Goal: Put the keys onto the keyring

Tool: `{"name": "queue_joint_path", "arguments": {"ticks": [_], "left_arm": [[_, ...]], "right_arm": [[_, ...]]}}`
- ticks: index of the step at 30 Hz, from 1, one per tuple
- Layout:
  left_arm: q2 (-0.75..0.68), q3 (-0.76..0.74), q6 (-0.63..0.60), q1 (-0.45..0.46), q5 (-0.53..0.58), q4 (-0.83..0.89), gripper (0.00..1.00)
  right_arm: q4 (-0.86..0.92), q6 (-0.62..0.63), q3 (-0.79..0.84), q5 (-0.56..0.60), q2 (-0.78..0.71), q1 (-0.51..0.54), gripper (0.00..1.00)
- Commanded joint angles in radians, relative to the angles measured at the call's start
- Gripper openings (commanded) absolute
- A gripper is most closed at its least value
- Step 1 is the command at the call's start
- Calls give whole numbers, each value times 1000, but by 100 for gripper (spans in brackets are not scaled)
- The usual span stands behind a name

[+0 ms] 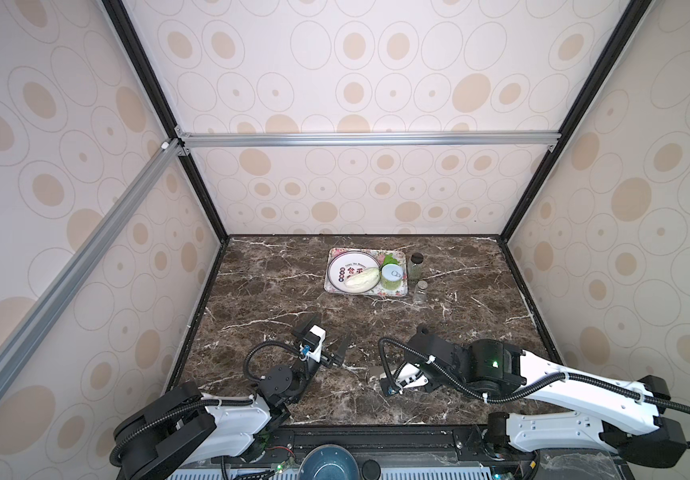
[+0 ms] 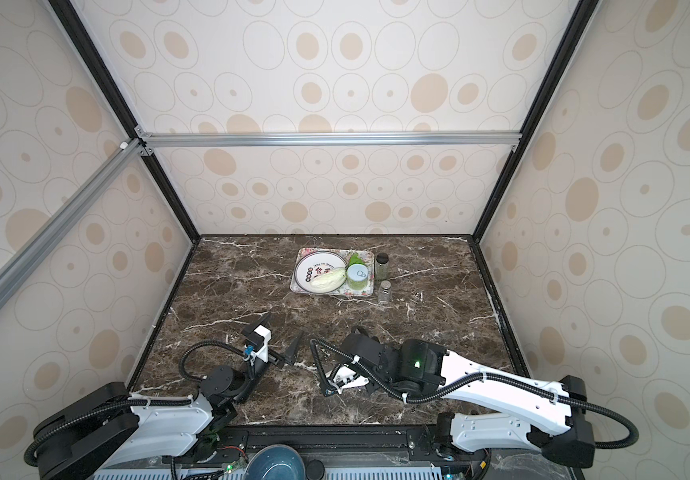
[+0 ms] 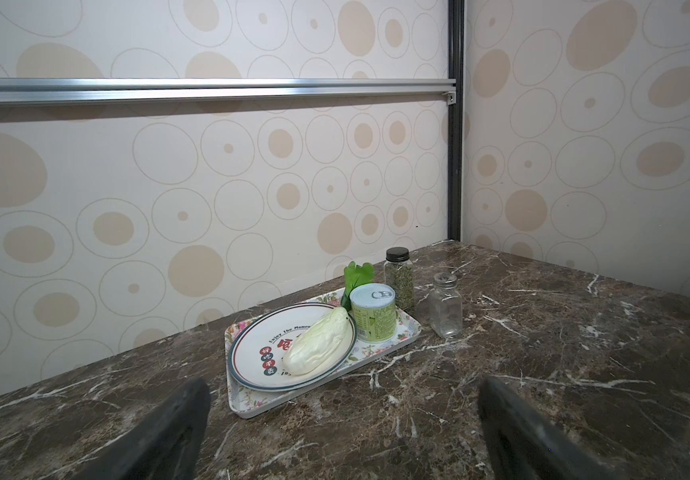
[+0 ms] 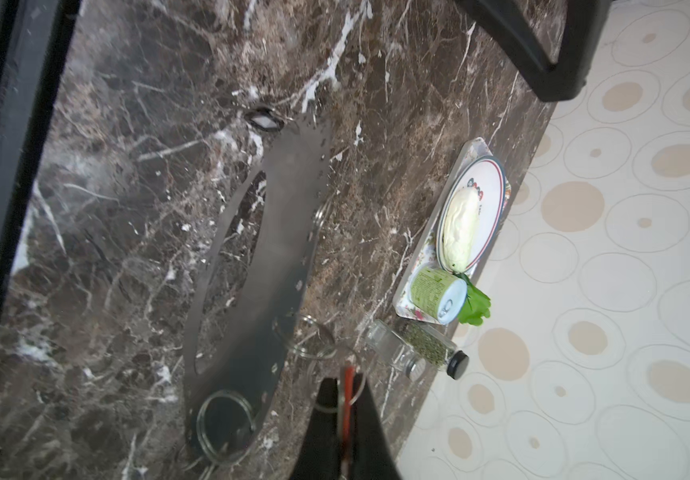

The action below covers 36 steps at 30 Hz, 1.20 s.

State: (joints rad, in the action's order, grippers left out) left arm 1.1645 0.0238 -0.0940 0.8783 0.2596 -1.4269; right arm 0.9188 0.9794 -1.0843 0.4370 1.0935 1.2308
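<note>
Left gripper (image 3: 343, 386): jaws wide apart, nothing between them. Right gripper (image 4: 345, 399): jaws closed on the red-orange-tagged key (image 4: 347, 376), just beside the keyring (image 4: 285, 249) rim. Keyring lies flat on the desk (image 4: 127, 166); black-tagged key (image 4: 266, 120) at 1 end.

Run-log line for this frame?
left gripper open, empty | right gripper shut on red-orange key tag | keyring on table | black key tag by keyring's rim

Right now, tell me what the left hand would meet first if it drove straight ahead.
Probably the floral tray, ahead of the open left hand; height is unclear, so it might pass above it.
</note>
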Motion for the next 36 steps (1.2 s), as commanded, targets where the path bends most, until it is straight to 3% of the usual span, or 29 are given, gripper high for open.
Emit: {"name": "queue_joint_path", "arguments": {"ticks": [1, 11, 25, 36], "left_arm": [[-11, -1, -15, -9, -4, -6, 100], [-20, -4, -16, -9, -5, -5, 100], [-26, -7, -21, -10, 3, -6, 100], [-29, -8, -19, -9, 9, -6, 100]], "right_arm": [[16, 116, -17, 109, 3, 13, 0], [-44, 247, 24, 252, 45, 38, 0], [-96, 342, 47, 330, 42, 49, 0], [-111, 285, 37, 267, 18, 49, 0]]}}
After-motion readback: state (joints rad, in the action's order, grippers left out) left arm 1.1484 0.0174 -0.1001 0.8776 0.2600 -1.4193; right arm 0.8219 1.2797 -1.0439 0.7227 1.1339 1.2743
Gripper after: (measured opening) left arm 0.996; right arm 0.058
